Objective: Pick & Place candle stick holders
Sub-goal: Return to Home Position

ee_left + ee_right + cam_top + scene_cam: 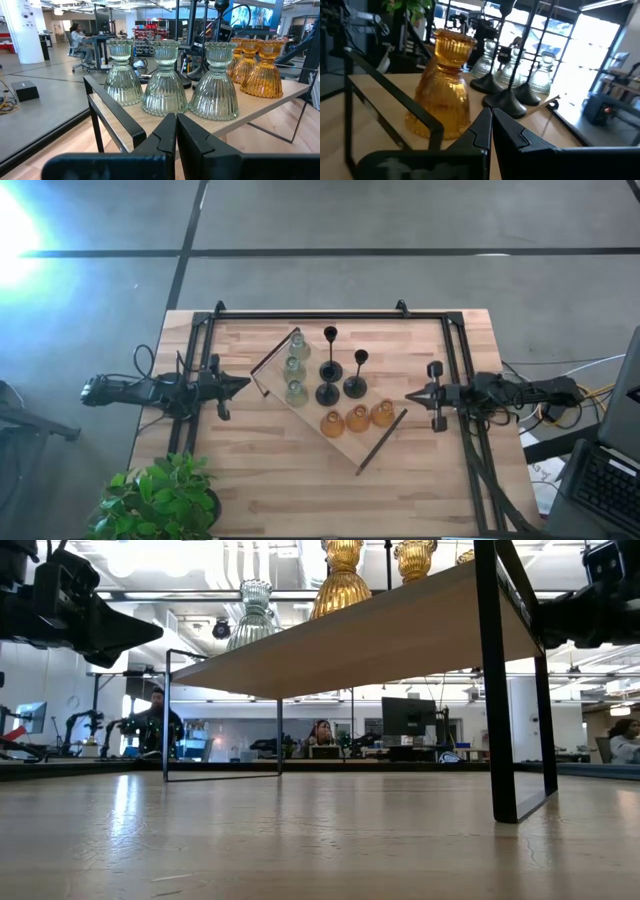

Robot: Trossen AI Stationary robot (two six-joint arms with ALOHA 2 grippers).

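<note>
The left jaws, at 9 o'clock of the shelf (312,410), and the right jaws, at 3 o'clock, are both closed and empty. On the shelf, mid-desk (250,480), stand three amber holders (357,420) toward 5 o'clock, three black holders (327,393) centrally and three green holders (295,367) toward 10 o'clock. Placing seems finished; next, both arms must draw home, clear of the shelf.

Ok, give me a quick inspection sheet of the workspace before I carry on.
Surface: wooden table, with the board standing on it at an angle.
Job's things: three green holders, three black holders and three amber holders, all on the board.
Clutter: nothing seen.
Grippers: left gripper shut, left of the board; right gripper shut, right of it; both empty.
Cables: bundle off the table's right edge.
Surroundings: potted plant, laptop, people at desks.
</note>
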